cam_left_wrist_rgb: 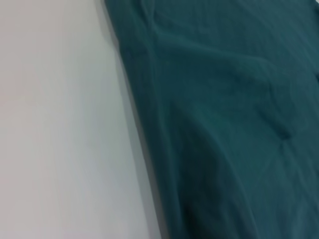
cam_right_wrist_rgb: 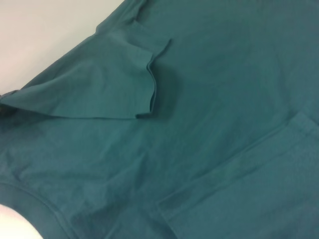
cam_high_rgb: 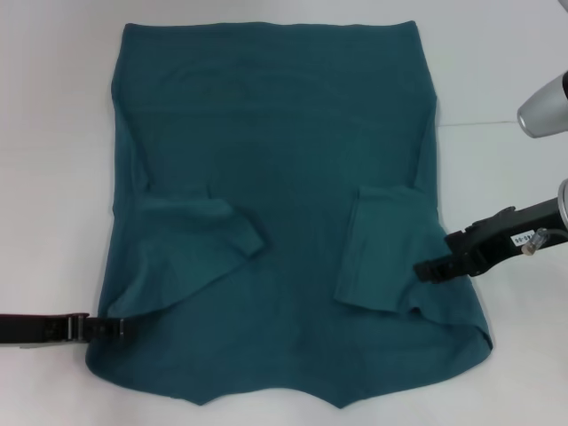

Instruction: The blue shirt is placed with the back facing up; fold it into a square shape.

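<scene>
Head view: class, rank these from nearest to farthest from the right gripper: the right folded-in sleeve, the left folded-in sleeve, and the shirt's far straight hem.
1. Right folded-in sleeve: right beside the right gripper, on the blue shirt.
2. Left folded-in sleeve: across the shirt, on the robot's left.
3. Far straight hem: the edge farthest from the robot.

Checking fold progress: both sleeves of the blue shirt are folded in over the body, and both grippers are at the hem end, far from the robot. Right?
Wrong on one point. In the head view the left gripper and right gripper are at the near, shoulder end of the blue shirt, not the hem. Both sleeves are indeed folded in over the body.
</scene>
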Robot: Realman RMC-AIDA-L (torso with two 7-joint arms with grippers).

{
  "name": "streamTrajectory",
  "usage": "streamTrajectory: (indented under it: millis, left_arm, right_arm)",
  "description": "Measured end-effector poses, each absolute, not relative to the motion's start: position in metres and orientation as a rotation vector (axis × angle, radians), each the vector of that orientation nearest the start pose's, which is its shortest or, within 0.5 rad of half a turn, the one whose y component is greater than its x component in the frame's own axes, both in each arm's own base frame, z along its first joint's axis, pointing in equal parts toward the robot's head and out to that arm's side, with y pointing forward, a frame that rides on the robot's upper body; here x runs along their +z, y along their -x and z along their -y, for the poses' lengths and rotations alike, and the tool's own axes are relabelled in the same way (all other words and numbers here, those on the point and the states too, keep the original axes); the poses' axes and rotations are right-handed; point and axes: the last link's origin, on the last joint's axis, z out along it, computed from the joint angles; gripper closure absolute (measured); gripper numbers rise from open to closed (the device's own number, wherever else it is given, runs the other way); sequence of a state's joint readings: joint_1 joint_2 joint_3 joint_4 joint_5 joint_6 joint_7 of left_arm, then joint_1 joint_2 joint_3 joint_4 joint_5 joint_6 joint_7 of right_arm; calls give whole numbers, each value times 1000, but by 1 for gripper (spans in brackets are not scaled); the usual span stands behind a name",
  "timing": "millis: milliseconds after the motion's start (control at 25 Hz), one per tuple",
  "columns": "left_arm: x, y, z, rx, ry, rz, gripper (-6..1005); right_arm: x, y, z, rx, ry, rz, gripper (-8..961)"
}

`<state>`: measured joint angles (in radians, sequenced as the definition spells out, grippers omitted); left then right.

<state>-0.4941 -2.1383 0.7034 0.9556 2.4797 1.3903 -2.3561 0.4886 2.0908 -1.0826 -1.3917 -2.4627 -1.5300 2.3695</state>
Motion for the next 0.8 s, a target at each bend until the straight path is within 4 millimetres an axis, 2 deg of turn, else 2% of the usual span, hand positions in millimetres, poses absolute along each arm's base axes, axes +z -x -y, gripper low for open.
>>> streamTrajectory:
  millis: [440, 800]
  left_arm:
    - [12, 302, -341, -152, 2233, 1604, 222]
    - [1, 297, -345, -67, 2262, 1548, 438]
  right_arm:
    - [58, -225, -352, -76, 2470, -1075, 174]
    - [76, -235, -343, -24, 2413, -1228, 175]
